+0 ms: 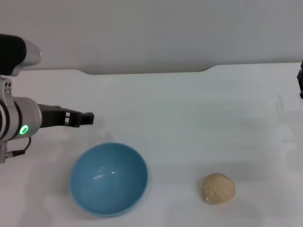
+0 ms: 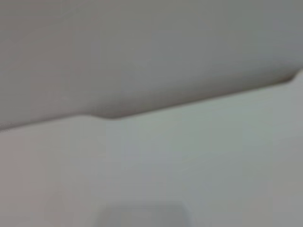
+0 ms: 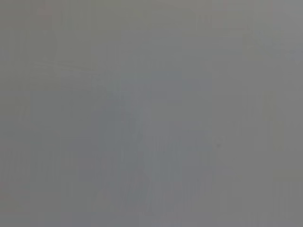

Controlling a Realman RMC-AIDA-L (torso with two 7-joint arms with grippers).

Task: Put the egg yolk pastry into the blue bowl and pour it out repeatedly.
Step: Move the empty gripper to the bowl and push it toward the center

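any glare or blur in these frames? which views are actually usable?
Head view: sharp, even light; small glare streak inside the blue bowl, soft shadow beside the egg yolk pastry, left gripper clear. Left wrist view: out of focus, only the table edge readable. Right wrist view: featureless grey, nothing identifiable.

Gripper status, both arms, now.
Left gripper: holding nothing, above the table behind the bowl; open or shut cannot be told.
Right gripper: barely in view at the table's right edge; cannot be told.
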